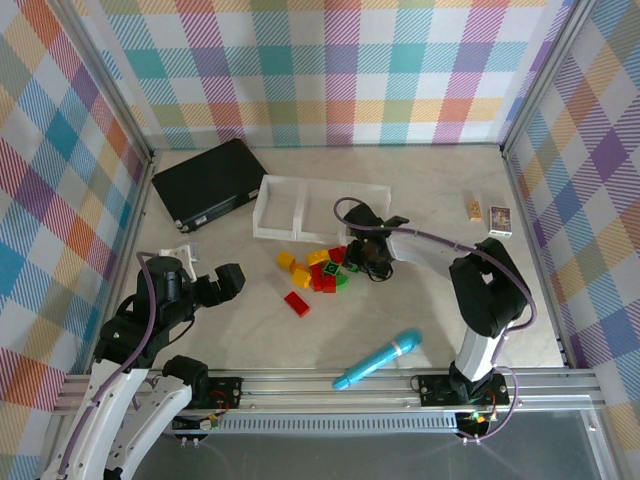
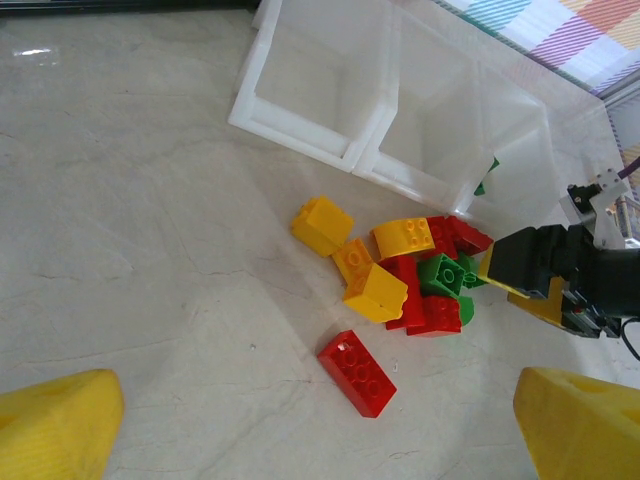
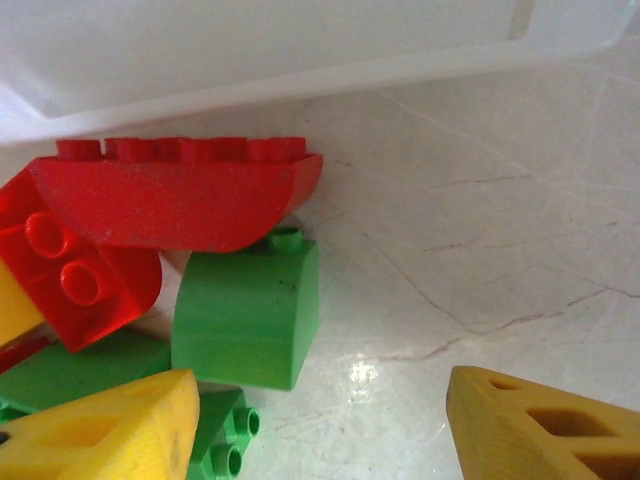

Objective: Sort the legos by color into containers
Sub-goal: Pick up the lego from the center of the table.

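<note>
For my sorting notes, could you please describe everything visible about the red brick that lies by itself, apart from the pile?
The lone red brick is an oblong block of glossy-looking red plastic with two rows of round studs on its top. It lies flat, studs up, set diagonally on the pale marbled table. It sits on the near side of the pile of legos, with a bare gap between them, and outside the white tray. Only the table touches it.

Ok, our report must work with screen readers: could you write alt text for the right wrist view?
The right gripper, fingers open, hangs close to a green lego on the marble table; behind it a long red lego lies beside the white tray.
</note>
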{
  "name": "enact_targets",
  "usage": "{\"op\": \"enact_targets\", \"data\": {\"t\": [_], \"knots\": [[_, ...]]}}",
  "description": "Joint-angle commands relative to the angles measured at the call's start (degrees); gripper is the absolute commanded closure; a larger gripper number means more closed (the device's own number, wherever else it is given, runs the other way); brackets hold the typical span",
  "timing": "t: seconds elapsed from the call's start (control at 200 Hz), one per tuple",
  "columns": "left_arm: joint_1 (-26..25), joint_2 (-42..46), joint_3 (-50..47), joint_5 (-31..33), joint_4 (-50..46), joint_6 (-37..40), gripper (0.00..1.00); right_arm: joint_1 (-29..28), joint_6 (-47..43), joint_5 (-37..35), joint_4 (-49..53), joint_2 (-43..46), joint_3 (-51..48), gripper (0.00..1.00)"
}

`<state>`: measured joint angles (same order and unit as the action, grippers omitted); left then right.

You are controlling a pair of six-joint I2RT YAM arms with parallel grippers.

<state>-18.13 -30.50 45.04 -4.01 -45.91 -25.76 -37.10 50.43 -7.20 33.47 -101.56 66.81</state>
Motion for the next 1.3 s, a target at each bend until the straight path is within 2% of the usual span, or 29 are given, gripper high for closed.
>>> {"op": "enact_targets", "data": {"t": [0.0, 0.415, 0.77, 0.935, 1.08, 1.295], "knots": [[-0.45, 0.00, -0.39, -1.04, 1.48, -0.20, 0.00, 0.01, 1.85, -1.40, -1.55, -1.59, 2.18, 0.34], [-0.41, -0.19, -0.46, -0.82, 1.44, -0.24, 0.01, -0.69, 2.26, -1.33, -4.43, -6.05, 2.17, 0.37], [-0.41, -0.35, -0.39, -0.93, 1.39, -0.22, 0.00, -0.78, -0.17, -6.24, -1.91, -4.94, 0.79, 0.46], [-0.41, -0.35, -0.39, -1.01, 1.44, -0.17, 0.00, -0.69, -3.69, -7.45, -0.67, -5.42, 1.76, 0.51], [-0.43, -0.26, -0.30, -1.07, 1.18, -0.22, 0.00, -0.69, -8.97, -7.57, -0.15, -6.27, 3.57, 0.50], [-0.41, -0.17, -0.28, -1.00, 1.17, -0.27, 0.00, -0.65, -18.82, -3.27, -0.32, -8.93, 6.76, 0.52]]}}
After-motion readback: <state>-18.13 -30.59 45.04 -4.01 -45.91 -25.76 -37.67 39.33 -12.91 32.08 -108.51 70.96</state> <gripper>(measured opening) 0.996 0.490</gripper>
